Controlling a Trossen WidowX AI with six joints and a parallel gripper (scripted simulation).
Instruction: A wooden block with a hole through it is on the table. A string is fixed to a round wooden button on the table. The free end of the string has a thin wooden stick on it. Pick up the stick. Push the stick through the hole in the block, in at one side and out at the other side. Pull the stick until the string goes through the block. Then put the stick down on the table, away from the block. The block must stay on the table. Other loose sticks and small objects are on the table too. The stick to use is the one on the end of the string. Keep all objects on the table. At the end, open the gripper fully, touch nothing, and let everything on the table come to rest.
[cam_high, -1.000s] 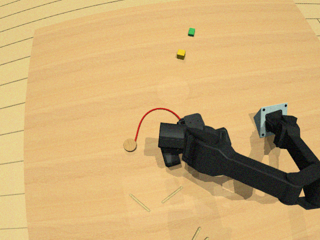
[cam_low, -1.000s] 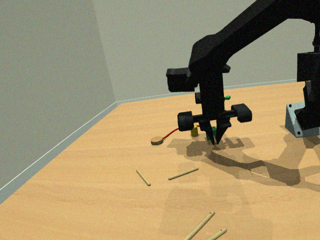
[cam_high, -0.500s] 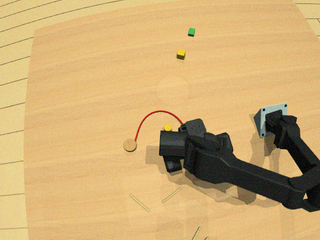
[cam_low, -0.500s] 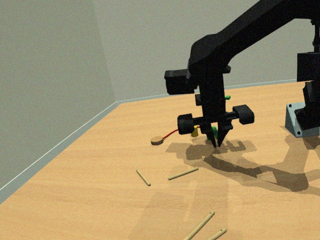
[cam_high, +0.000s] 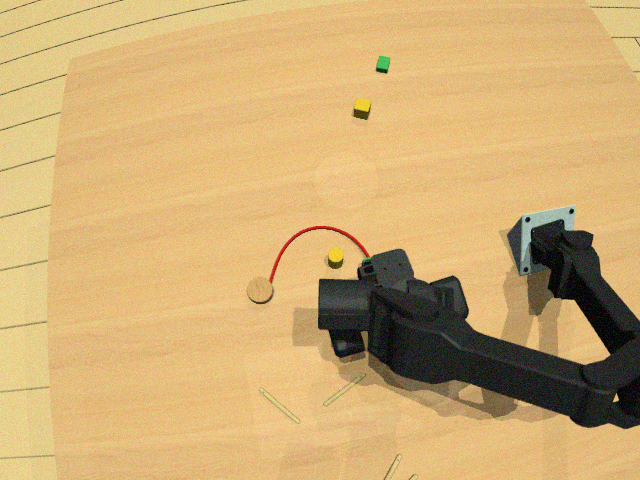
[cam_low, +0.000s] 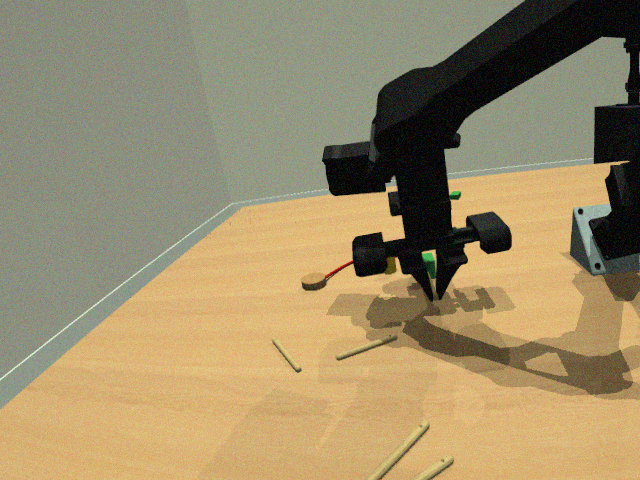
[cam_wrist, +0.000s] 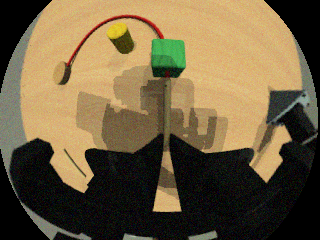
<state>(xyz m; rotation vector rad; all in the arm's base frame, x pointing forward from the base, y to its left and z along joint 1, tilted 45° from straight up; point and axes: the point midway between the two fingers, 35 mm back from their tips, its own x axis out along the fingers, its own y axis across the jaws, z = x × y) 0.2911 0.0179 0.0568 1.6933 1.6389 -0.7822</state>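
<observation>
The green block (cam_high: 367, 259) (cam_low: 428, 264) (cam_wrist: 168, 56) stands on the table, mostly hidden by the arm in the top view. The red string (cam_high: 321, 227) (cam_low: 339, 269) (cam_wrist: 126, 17) arcs from the round wooden button (cam_high: 260, 289) (cam_low: 313, 280) (cam_wrist: 61, 73) to the block's far side. A short bit of red shows at the block's near side, between it and the thin stick (cam_wrist: 167, 107). The stick is outside the block on my side. My gripper (cam_low: 435, 298) (cam_wrist: 166, 136) is shut on the stick's near end, low over the table. Its fingertips are hidden in the top view.
A yellow cylinder (cam_high: 335, 256) (cam_low: 390, 265) (cam_wrist: 120, 34) stands inside the string's arc. Loose sticks (cam_high: 279, 405) (cam_low: 366, 347) lie towards the front. A yellow cube (cam_high: 362, 108) and a small green cube (cam_high: 383, 64) (cam_low: 454, 194) lie farther back. A grey wedge-shaped bracket (cam_high: 514, 242) stands at the right.
</observation>
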